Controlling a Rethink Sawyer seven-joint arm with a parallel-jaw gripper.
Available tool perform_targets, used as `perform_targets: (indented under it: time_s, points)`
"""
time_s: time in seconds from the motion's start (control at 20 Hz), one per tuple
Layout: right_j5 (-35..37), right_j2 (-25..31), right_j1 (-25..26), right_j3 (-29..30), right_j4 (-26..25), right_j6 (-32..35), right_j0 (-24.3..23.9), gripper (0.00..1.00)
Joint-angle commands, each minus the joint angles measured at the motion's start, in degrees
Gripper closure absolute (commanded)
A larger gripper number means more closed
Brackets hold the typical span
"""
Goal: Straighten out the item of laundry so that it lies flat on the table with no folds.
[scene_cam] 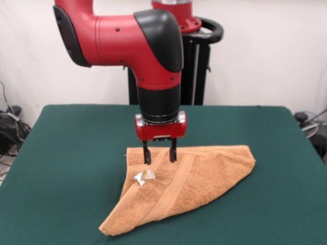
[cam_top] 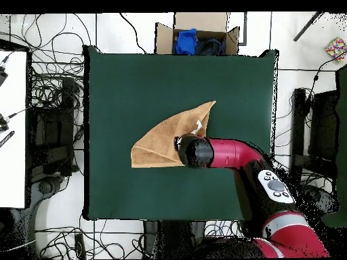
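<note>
Front view, nearest the camera: the pointed corner of an orange-tan terry towel reaches toward the front edge of a dark green felt desk. The towel lies folded into a rough triangle, approx. mid-desk, w/ a woven band running diagonally across its top layer. A bit further back, a small white care tag sits on the towel's upper surface near its left edge.

Just behind the tag, the robot's hand comes straight down from a red and black arm. Its two dark fingers are fully open, tips at or just above the cloth by the towel's back edge; nothing looks pinched between them, though contact can't be told for sure. Overhead view agrees on position: the arm covers the side of the towel nearest the robot.

Handling, as a judgement: towel is light, soft and floppy, prob. grippy on felt, so it would drag rather than slide. Best hold is likely a corner or free edge of the top layer only, to peel it open.

Beyond the desk: black pedestal, pale wall.
</note>
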Motion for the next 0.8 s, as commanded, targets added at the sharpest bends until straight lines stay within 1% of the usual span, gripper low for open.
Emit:
perform_targets:
  time_s: [0.05,0.15,0.3,0.35,0.8]
  points:
    - [6.1,5.3,0.3,-4.5,-0.7,-2.8,-0.4,0.00]
    - [4.4,5.3,1.5,-4.2,-1.1,-2.2,-0.3,0.00]
    - [1.2,6.5,4.9,-3.7,-1.8,-2.0,-1.2,0.00]
    - [0.9,6.8,5.4,-3.6,-1.9,-2.0,-1.5,0.00]
    - [0.7,8.0,6.8,-3.0,-2.0,-2.1,-2.2,0.00]
